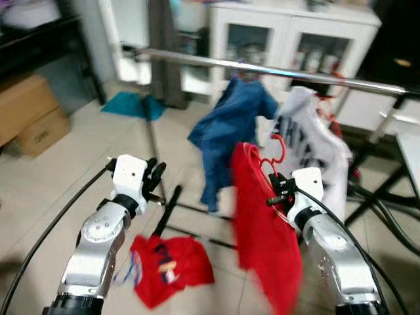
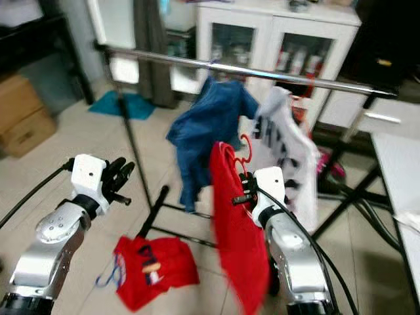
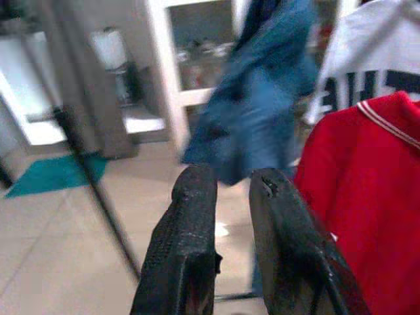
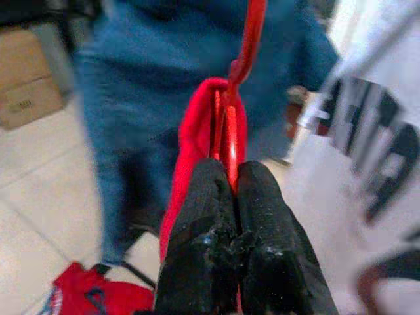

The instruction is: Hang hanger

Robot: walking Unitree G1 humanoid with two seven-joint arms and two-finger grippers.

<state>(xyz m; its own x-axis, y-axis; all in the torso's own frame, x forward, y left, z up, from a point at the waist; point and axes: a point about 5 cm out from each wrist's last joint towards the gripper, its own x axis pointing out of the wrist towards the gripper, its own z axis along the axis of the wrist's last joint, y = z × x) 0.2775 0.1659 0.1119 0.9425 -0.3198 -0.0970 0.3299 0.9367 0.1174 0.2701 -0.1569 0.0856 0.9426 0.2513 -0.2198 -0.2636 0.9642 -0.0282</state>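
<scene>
My right gripper (image 1: pixel 278 188) is shut on a red hanger (image 4: pixel 244 49) that carries a red shirt (image 1: pixel 262 236). The hanger's hook (image 1: pixel 278 152) points up, below the silver clothes rail (image 1: pixel 262 69) and in front of it. A blue garment (image 1: pixel 230 128) and a white printed shirt (image 1: pixel 308 141) hang on that rail, just behind the red shirt. My left gripper (image 1: pixel 155 180) is raised to the left, near the rail's upright post (image 1: pixel 152 141), its fingers (image 3: pixel 190 230) slightly apart with nothing between them.
A second red garment (image 1: pixel 167 266) lies crumpled on the tiled floor by the rack's black foot bars (image 1: pixel 167 210). A white glass-door cabinet (image 1: pixel 289 39) stands behind the rail. Cardboard boxes (image 1: pixel 29 115) sit far left, a teal mat (image 1: pixel 134 105) beyond, and a white table edge (image 2: pixel 400 190) at right.
</scene>
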